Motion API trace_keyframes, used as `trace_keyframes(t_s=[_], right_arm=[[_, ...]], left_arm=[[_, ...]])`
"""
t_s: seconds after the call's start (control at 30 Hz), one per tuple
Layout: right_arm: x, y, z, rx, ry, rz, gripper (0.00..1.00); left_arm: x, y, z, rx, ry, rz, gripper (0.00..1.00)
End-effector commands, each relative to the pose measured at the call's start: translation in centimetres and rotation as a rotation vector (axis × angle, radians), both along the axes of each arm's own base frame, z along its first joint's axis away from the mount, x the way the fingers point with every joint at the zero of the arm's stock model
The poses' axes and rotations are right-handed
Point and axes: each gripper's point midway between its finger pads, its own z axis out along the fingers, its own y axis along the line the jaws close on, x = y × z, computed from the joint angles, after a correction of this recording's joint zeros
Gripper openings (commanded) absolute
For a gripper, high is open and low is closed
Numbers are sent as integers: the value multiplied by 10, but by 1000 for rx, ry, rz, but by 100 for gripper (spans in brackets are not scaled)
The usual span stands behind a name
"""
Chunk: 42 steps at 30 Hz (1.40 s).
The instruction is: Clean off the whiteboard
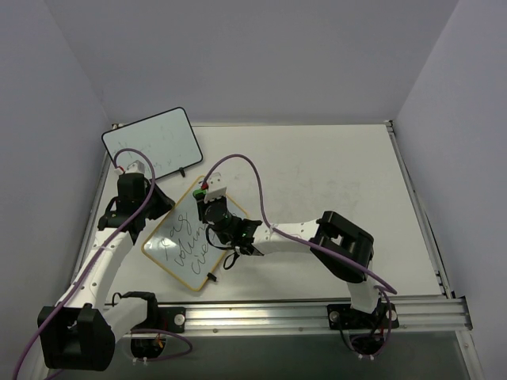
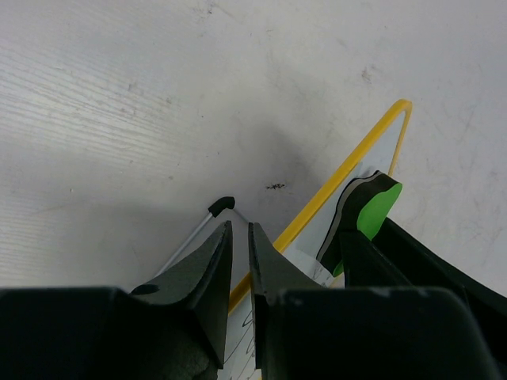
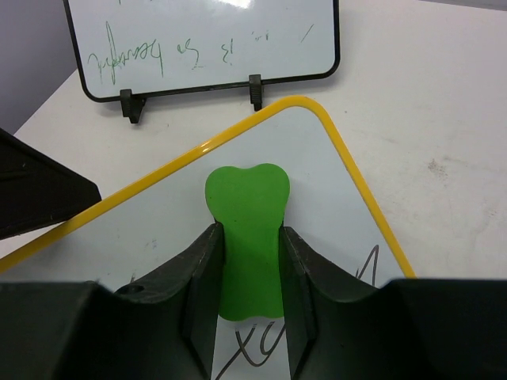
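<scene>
The whiteboard is tilted up and askew on the table, yellow rim, black handwriting across its near part. My right gripper is shut on a green eraser and holds it down on the board's far, blank part; handwriting shows just below the eraser. The eraser also shows in the left wrist view. My left gripper sits at the board's far-left edge, its jaws closed to a thin gap over the yellow rim, with nothing seen between them.
A black-rimmed whiteboard with faint green writing stands at the back left, also in the right wrist view. A thin rod with a black tip lies just ahead of my left fingers. The table's raised edge runs along the right.
</scene>
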Motion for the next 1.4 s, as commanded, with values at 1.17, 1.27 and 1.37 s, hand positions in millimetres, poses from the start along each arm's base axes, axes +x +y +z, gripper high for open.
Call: trace_keyframes(t_s=[1.17,1.27,1.37], right_arm=[[-59,17,-17,14,-31,163,0],[-45,2,-15,17,-36,111,0],[-37,-8,-16,7,-40,77,0]], left_arm=[[2,-9,10,-4,-45,-36,22],[2,-9,10,-3,-45,-35,22],[2,-10,9,-4,-42,-38,22]])
